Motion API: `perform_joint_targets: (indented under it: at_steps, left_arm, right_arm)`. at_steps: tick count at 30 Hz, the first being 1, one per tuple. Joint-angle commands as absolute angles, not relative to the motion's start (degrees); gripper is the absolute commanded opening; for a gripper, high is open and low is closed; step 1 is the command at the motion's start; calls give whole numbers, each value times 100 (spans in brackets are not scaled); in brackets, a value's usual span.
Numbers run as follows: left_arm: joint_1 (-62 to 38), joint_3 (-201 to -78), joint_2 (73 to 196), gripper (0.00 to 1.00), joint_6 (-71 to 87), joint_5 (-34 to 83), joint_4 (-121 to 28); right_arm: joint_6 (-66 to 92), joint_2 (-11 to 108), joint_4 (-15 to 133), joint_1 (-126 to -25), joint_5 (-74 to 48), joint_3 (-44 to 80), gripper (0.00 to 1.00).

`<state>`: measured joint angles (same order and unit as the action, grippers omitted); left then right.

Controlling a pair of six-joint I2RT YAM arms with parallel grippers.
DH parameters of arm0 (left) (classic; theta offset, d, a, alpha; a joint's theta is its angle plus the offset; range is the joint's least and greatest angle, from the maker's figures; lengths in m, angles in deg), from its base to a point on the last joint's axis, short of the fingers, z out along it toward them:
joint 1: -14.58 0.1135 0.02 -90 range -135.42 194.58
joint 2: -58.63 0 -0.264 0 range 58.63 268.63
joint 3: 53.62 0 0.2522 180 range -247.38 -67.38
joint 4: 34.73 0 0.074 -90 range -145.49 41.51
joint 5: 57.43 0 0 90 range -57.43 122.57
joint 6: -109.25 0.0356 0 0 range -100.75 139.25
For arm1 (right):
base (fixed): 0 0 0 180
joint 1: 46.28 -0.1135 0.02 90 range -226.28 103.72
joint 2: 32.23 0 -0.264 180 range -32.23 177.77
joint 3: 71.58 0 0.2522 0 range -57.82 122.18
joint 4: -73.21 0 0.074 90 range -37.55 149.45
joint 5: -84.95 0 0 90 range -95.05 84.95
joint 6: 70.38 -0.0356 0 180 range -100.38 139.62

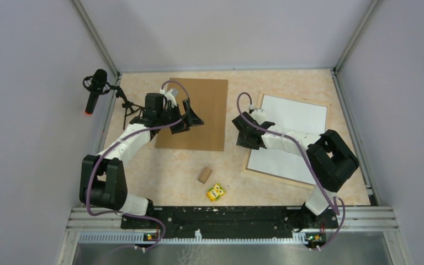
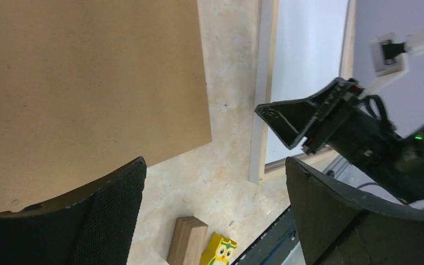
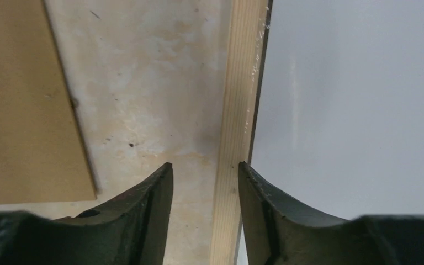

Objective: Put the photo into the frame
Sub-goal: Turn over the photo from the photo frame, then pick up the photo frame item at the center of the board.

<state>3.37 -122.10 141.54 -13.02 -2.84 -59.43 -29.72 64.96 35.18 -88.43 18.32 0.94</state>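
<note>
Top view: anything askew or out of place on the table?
The frame lies rotated against the table edges, while the brown backing board sits square. A wooden block and yellow owl toy lie loose nearby.

Top cam high behind me, looking down on whole table (image 1: pixel 229 163); my wrist cams close-up, both share frame (image 3: pixel 236 110) strip.

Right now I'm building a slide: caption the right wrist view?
Right gripper, jaws parted, poised at the frame's wooden edge; brown board lies alongside.
</note>
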Motion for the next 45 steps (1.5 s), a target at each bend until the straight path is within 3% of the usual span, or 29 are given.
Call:
perform_joint_targets:
  at_steps: [1,5,8,11,14,38,45]
  left_arm:
    - [414,-12506,14168,98,-945,299,-6179]
    - [534,-12698,14210,98,-663,1243,-6491]
    - [535,-12911,14394,98,-428,2400,-6874]
    - [535,-13219,14708,98,-266,3606,-7301]
    - [557,-13356,14999,98,-265,3982,-7432]
    - [784,-12636,16290,98,-1387,2568,-7328]
    - [670,-12614,16427,98,-1362,1985,-7259]
  right_arm:
    - [-2610,6452,3589,-8796,1812,806,50]
    - [-2365,6390,3558,-8776,1598,1076,65]
    - [-2319,6462,4092,-8730,441,1075,72]
    - [-2623,6730,4966,-8589,-1010,971,73]
    - [-2981,7091,5823,-8378,-1874,840,72]
    - [-3607,7911,7634,-7958,-3026,122,70]
    - [-4142,7102,8241,-7952,-3586,189,68]
